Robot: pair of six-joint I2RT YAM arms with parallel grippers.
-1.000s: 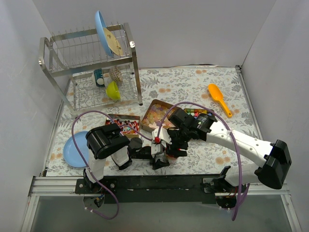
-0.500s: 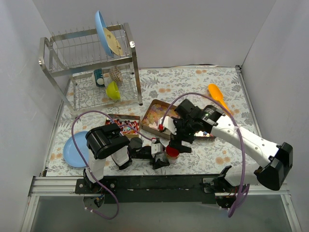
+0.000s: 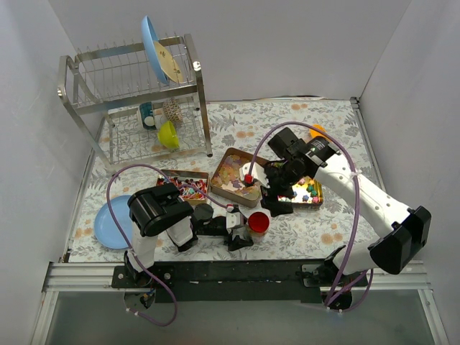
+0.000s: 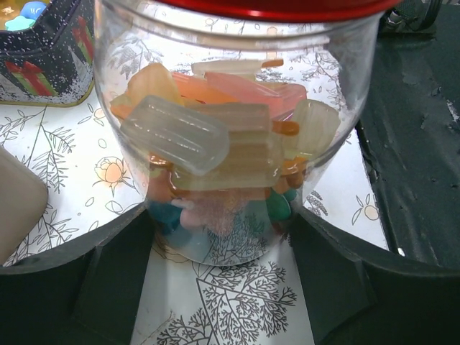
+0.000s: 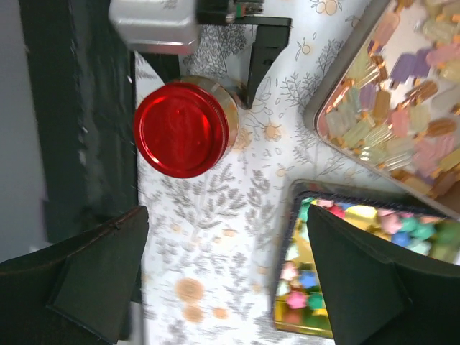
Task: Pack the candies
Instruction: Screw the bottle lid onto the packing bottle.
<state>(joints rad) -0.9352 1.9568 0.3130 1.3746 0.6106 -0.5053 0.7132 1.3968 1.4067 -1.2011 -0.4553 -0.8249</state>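
A clear jar (image 3: 258,223) with a round red lid stands near the table's front. My left gripper (image 3: 243,228) is shut on it low down. In the left wrist view the jar (image 4: 230,144) holds pale orange-yellow flat pieces over a few coloured sweets, between my fingers (image 4: 108,273). My right gripper (image 3: 277,203) is open and empty, raised beside the jar (image 5: 183,129) and over the edge of the tin of multicoloured nuggets (image 5: 359,266). Another tin holds pale flat pieces (image 3: 231,175). A third holds red-blue-white wrapped pieces (image 3: 188,187).
A metal dish rack (image 3: 136,93) with plates and a green bowl (image 3: 168,134) stands at the back left. A blue plate (image 3: 111,221) lies at the front left. The orange scoop (image 3: 317,130) is mostly hidden behind my right arm.
My right gripper has left the jar's top and moved back and right, towards the nugget tin. The red lid now shows on the jar. The left gripper has stayed put.
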